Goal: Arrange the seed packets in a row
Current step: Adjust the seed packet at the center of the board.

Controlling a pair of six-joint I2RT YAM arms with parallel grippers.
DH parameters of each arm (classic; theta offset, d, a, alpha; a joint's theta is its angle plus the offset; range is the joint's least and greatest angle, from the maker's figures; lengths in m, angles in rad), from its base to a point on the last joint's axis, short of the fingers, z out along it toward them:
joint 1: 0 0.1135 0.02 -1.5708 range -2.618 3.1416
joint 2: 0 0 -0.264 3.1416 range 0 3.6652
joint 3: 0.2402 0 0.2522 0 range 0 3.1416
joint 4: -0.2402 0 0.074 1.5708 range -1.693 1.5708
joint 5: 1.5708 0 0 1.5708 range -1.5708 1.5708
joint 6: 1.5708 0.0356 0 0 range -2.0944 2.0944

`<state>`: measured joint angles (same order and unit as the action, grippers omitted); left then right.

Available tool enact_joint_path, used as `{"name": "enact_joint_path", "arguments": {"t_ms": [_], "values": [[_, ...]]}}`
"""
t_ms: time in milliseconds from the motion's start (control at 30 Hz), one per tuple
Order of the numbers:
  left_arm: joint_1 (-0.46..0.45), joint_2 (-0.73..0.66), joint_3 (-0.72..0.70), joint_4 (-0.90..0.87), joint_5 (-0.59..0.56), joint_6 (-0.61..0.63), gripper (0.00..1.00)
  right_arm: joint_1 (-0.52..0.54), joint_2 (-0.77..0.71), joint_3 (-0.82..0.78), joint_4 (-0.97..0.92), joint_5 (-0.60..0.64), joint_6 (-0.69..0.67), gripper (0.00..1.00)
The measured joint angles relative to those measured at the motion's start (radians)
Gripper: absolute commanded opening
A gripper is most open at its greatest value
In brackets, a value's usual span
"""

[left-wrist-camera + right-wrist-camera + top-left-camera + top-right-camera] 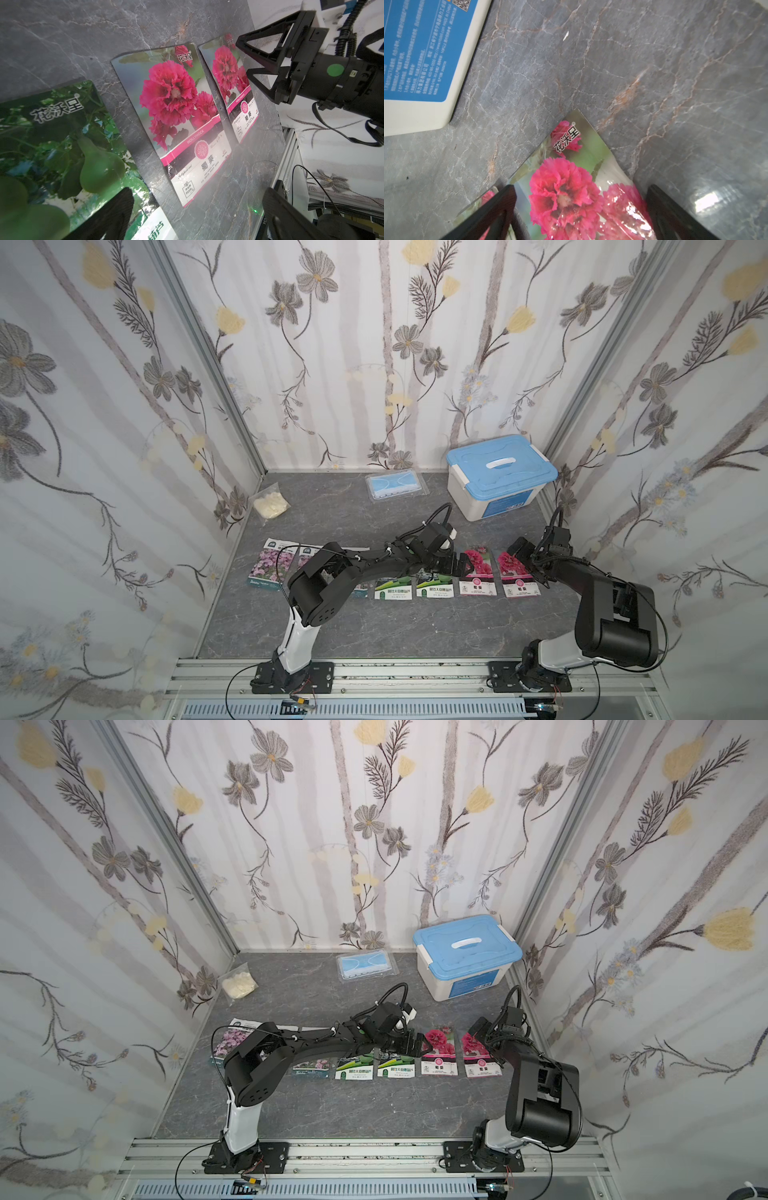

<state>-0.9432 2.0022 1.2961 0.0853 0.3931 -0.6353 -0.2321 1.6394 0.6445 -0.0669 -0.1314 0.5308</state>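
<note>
Several seed packets lie face up in a row across the grey table in both top views: purple-flower ones (272, 564) at the left, partly under my left arm, two green gourd packets (392, 589) (395, 1067) in the middle, and two red-bloom packets (478, 576) (517, 583) at the right. My left gripper (457, 564) (197, 212) hangs open between a gourd packet (62, 145) and a red-bloom packet (182, 116), holding nothing. Just above the top of the rightmost red-bloom packet (571, 187), my right gripper (519, 551) (579, 207) is open and empty.
A white box with a blue lid (500, 475) stands at the back right, close behind the right gripper. A clear bag with a blue face mask (395, 485) and a small bag of cream stuff (270, 504) lie at the back. Patterned walls close three sides.
</note>
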Motion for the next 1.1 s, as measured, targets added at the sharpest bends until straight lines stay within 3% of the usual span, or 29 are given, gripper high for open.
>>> {"name": "enact_joint_path", "arguments": {"t_ms": [667, 1100], "values": [[0.010, -0.094, 0.015, -0.092, -0.039, 0.030, 1.00, -0.007, -0.220, 0.039, -0.168, -0.027, -0.001, 1.00], [0.020, -0.098, 0.014, -0.119, -0.060, 0.030, 1.00, 0.159, -0.132, -0.037, -0.076, -0.168, 0.025, 1.00]]}}
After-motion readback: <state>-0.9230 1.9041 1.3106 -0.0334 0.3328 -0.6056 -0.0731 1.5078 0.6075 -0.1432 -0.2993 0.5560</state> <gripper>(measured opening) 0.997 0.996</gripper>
